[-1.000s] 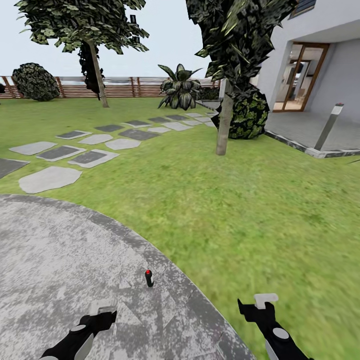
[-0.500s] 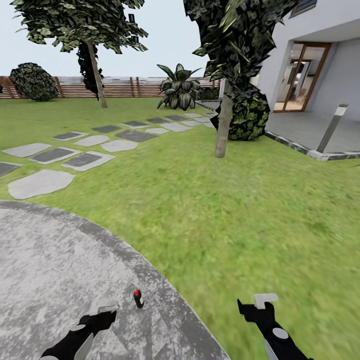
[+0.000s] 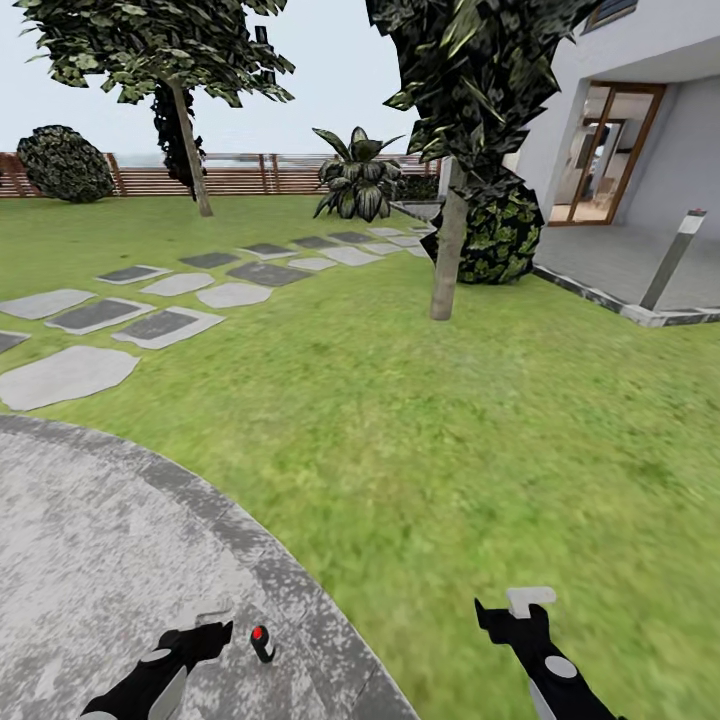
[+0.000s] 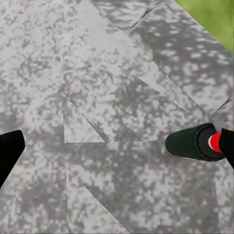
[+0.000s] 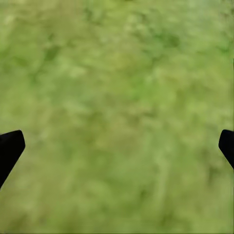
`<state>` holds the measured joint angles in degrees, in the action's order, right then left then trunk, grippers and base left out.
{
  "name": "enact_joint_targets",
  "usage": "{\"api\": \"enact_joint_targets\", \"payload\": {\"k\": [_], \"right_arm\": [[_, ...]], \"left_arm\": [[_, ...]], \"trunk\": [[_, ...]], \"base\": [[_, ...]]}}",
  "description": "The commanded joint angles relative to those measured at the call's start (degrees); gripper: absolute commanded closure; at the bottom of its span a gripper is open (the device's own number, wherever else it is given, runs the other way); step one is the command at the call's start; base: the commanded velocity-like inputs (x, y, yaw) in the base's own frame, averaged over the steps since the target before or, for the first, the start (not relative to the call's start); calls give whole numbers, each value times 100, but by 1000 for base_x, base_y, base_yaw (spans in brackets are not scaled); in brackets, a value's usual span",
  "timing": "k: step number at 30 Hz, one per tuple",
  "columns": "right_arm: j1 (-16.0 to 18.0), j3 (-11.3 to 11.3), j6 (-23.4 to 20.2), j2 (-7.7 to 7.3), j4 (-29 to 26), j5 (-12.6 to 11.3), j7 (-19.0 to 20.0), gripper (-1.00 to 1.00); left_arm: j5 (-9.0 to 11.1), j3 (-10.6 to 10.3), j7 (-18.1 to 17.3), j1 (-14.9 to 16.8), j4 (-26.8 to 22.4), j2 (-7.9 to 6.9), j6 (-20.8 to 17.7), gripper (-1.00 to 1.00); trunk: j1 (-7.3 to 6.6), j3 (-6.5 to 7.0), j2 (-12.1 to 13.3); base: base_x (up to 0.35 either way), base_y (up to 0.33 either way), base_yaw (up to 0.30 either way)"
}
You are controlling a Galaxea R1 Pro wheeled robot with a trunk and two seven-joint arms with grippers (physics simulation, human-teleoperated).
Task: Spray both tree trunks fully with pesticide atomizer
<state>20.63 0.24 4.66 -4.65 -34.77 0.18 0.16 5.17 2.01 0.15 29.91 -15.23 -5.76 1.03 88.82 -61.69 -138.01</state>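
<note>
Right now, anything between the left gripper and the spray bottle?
Nothing. In the head view only bare mottled grey concrete paving separates the left gripper from the small dark spray bottle with the red top.

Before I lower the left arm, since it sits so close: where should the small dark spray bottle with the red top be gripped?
Grip the dark spray bottle around its body below the red top, coming from above with the left gripper; it stands upright on the grey concrete paving.
</note>
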Motion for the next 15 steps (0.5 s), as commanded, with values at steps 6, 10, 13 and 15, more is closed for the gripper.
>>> {"api": "enact_joint_targets", "payload": {"k": [6,10,13,15], "right_arm": [[199,1,157,54,-113,1,-42,-100],[304,20,263,58,-219,5,-30,-100],[326,26,359,58,-317,10,-14,-100],[335,29,418,60,-381,9,-23,-100]], "left_arm": [[10,8,42,31,-191,53,9,-100],[2,-16,39,21,-319,64,114,-100],[-4,-23,38,17,-416,63,210,-100],[-6,-15,38,15,-480,55,275,-100]], "trunk": [[0,-4,-2],[0,-4,-2],[0,-4,-2],[0,-4,-2]], "base": [[0,0,0],[0,0,0],[0,0,0],[0,0,0]]}}
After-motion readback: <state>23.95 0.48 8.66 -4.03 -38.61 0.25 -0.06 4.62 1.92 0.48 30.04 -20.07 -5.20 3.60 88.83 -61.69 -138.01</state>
